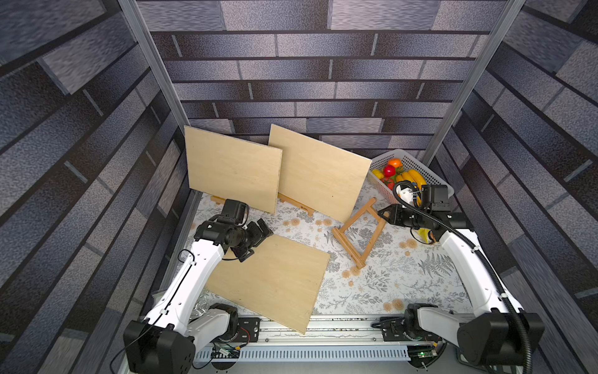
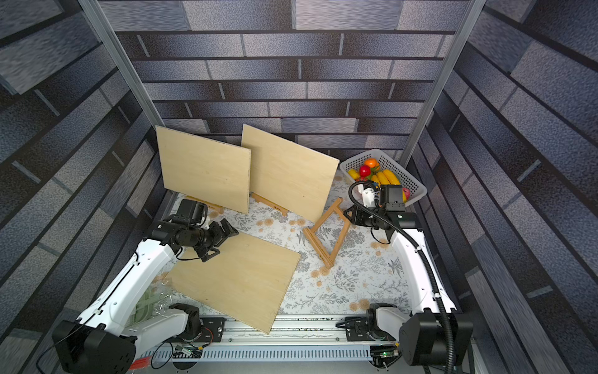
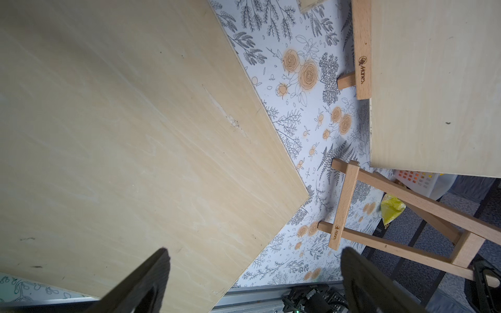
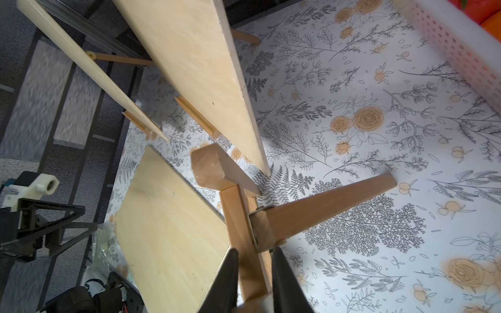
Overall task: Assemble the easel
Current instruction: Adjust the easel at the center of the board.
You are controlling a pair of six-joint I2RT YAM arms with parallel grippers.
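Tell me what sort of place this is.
Probably a robot test cell, not a real room: brick-print panels are framed by aluminium posts, and the left arm and right arm are mounted on a metal rail along a floral-covered table.

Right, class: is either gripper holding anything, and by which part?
The right gripper clasps the easel by a frame bar beside the hinge. The left gripper is open, holding nothing.
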